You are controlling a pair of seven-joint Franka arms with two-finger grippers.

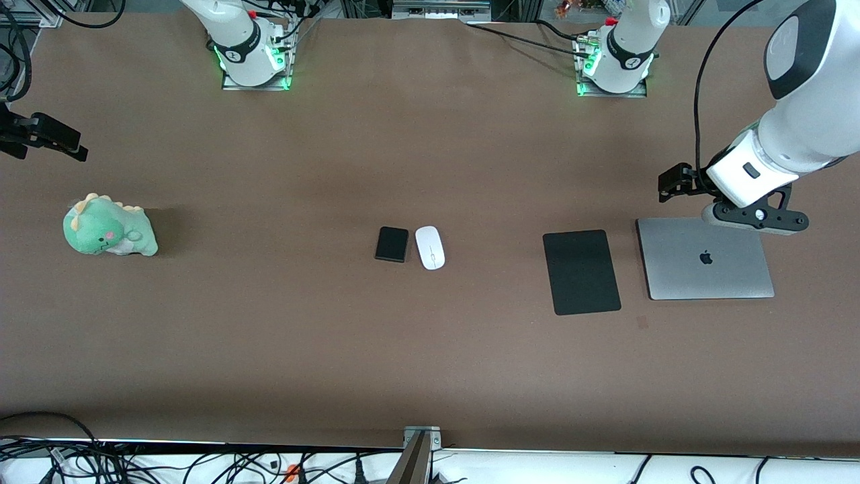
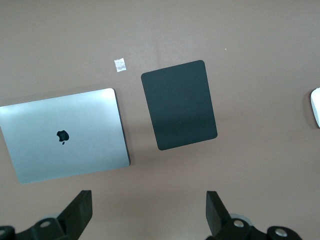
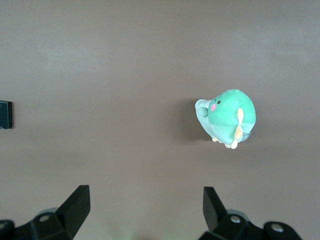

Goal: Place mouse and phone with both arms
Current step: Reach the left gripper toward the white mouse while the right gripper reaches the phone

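The desk (image 1: 336,349) is covered in a matte brown sheet. At its middle the mouse (image 1: 430,247), a glossy white oval with a thin centre line, lies just beside the phone (image 1: 392,244), a small thick black slab with rounded corners; a narrow gap parts them, the phone toward the right arm's end.

Toward the left arm's end lie a flat black pad (image 1: 581,271) with rounded corners and, beside it, a closed silver laptop (image 1: 704,259) of smooth brushed metal. A small pale scrap (image 2: 120,65) lies on the desk near both.

The left end effector (image 2: 149,215) hangs over the desk at the laptop's edge, fingers spread wide, released. The right end effector (image 3: 143,212) hangs over the right arm's end, near a soft green plush dinosaur (image 1: 109,228), also spread and holding nothing.
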